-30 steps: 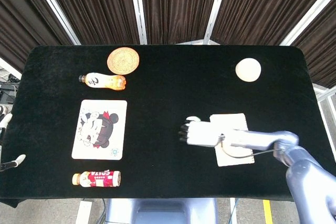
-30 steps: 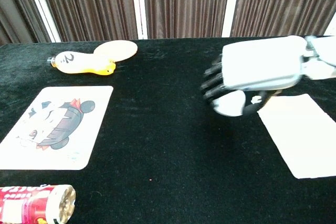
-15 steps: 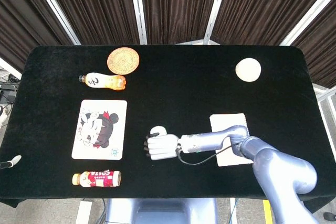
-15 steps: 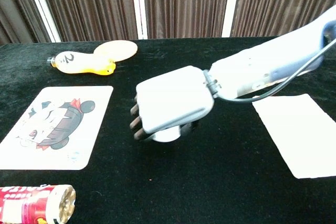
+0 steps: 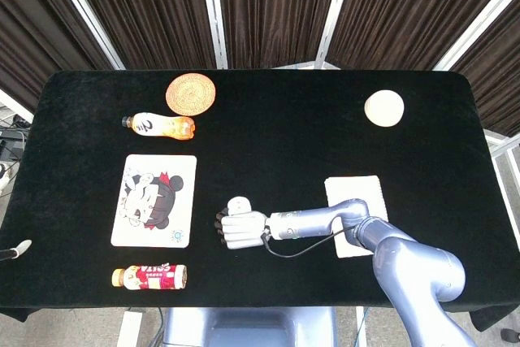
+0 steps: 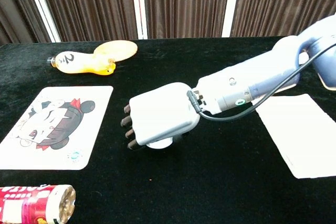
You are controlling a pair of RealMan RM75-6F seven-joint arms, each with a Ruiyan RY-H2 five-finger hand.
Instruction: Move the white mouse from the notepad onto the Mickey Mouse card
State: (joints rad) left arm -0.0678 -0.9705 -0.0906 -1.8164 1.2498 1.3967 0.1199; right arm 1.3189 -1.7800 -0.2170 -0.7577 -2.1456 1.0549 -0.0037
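Observation:
My right hand (image 5: 241, 229) (image 6: 160, 119) is palm down over the black table, between the notepad and the card. It grips the white mouse (image 6: 159, 143), of which only a sliver shows under the palm in the chest view. The Mickey Mouse card (image 5: 154, 200) (image 6: 52, 127) lies flat just left of the hand, a short gap away, with nothing on it. The white notepad (image 5: 360, 190) (image 6: 302, 132) lies to the right, partly crossed by my forearm in the head view. I see only a bit of my left hand, at the far left edge of the head view.
An orange bottle (image 5: 160, 125) (image 6: 84, 62) lies behind the card, and a woven round coaster (image 5: 192, 93) (image 6: 118, 50) sits beyond it. A red-labelled bottle (image 5: 150, 276) (image 6: 34, 204) lies in front of the card. A white round object (image 5: 384, 108) sits at the far right.
My right hand has carried the mouse leftward from beside the notepad to a spot close to the card's right edge. The notepad is now bare.

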